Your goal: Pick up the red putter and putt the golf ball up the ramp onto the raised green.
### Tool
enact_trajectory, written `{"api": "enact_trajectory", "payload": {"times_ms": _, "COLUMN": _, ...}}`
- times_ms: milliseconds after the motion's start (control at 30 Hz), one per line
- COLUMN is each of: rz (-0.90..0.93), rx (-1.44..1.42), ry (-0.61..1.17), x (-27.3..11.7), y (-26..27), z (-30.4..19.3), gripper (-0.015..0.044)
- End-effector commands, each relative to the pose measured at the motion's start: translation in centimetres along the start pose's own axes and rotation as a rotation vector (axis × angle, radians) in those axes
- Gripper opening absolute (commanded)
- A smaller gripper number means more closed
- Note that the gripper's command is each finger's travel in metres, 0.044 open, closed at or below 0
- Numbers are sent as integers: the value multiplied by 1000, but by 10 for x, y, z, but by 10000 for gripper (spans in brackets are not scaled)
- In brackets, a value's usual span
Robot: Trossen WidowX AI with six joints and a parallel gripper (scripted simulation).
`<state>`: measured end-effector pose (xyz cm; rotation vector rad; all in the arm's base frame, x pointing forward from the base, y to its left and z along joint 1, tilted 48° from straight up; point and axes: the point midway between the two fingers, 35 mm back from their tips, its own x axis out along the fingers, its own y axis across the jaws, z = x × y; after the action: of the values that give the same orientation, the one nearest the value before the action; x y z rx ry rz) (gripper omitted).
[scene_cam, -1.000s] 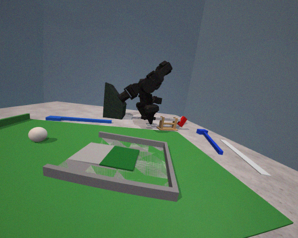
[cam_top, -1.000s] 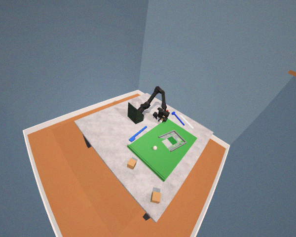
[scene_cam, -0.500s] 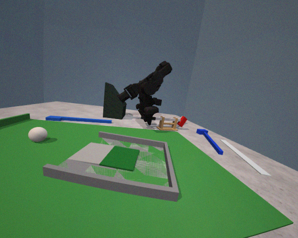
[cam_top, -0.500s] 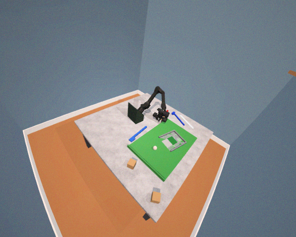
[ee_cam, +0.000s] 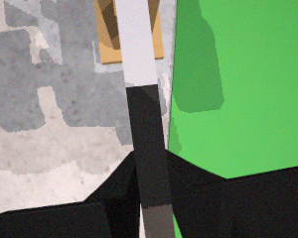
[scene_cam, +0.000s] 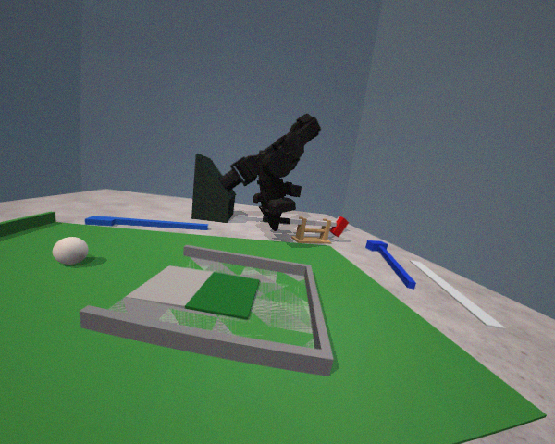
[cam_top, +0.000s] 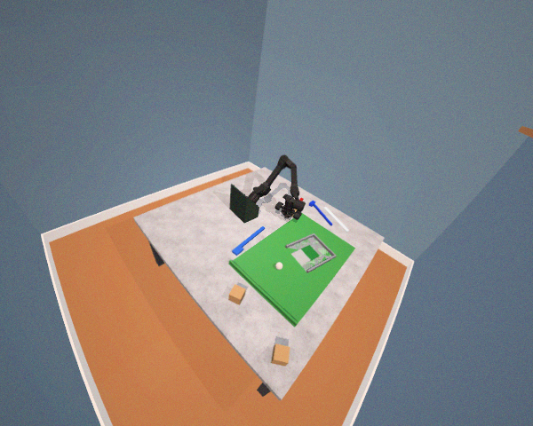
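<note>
Red putter [scene_cam: 339, 226] [ee_cam: 148, 144] in gripper's [cam_top: 292, 211] [scene_cam: 275, 225] [ee_cam: 153, 183] grip

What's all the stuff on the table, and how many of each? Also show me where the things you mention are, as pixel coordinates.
red putter [scene_cam: 339, 226] [ee_cam: 138, 45]: one, red head, white shaft, dark grip, on the stand
putter stand [scene_cam: 312, 240] [ee_cam: 158, 52]: one, tan, by the mat's edge
golf ball [cam_top: 279, 265] [scene_cam: 70, 251]: one, white, on the mat
mat [cam_top: 275, 288] [scene_cam: 172, 401] [ee_cam: 258, 99]: one, green
ramp [cam_top: 299, 259] [scene_cam: 167, 285]: one, pale grey, inside grey rails
raised green [cam_top: 310, 252] [scene_cam: 224, 294]: one, green, beside the ramp
blue putters: two, beside the mat
white strip [cam_top: 336, 218] [scene_cam: 454, 292]: one
blocks: two, tan
arm: one, black
pincer [cam_top: 293, 214] [scene_cam: 275, 224] [ee_cam: 147, 155]: one, black, shut on the grip
</note>
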<state>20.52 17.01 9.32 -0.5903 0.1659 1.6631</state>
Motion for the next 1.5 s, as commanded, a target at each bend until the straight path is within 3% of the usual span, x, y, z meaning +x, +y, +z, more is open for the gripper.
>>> {"api": "enact_trajectory", "payload": {"times_ms": 0, "rz": -1, "rx": -3, "ry": 3, "x": -3, "y": -1, "z": 0, "gripper": 0}}
{"api": "enact_trajectory", "payload": {"times_ms": 933, "rz": 2, "rx": 2, "ry": 4, "x": -96, "y": 0, "z": 25, "gripper": 0}}
{"api": "enact_trajectory", "payload": {"times_ms": 1467, "rz": -46, "rx": 456, "ry": 101, "x": -121, "y": -28, "z": -49, "gripper": 0}}
